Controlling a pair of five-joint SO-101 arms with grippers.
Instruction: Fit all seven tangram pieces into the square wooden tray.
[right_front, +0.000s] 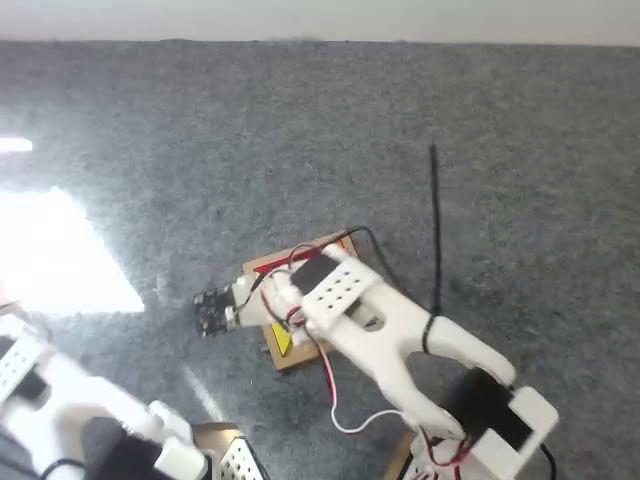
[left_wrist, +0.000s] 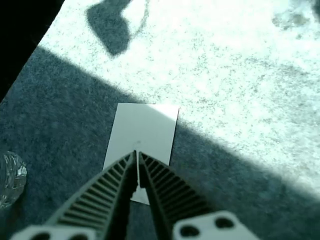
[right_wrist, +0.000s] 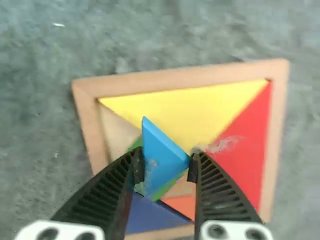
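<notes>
High view: the wooden tray (right_front: 298, 360) lies mid-desk (right_front: 300, 120), under the right arm.

Left wrist view: the left pincer (left_wrist: 137, 161) is closed on nothing, above a white card (left_wrist: 145, 127).

Right wrist view: the right pincer (right_wrist: 164, 167) grips a blue triangle (right_wrist: 162, 147), tilted over the tray's middle. Recommended: level it, turn it to match the bare gap (right_wrist: 115, 135) beside the yellow triangle (right_wrist: 190, 112), and lower it squarely. The blue piece appears thick, matte and clean-edged.

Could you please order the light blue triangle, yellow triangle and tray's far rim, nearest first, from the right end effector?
1. Light blue triangle: gripped in the right end effector.
2. Yellow triangle: lying just beyond it.
3. Tray's far rim: farthest, past the yellow.
</notes>
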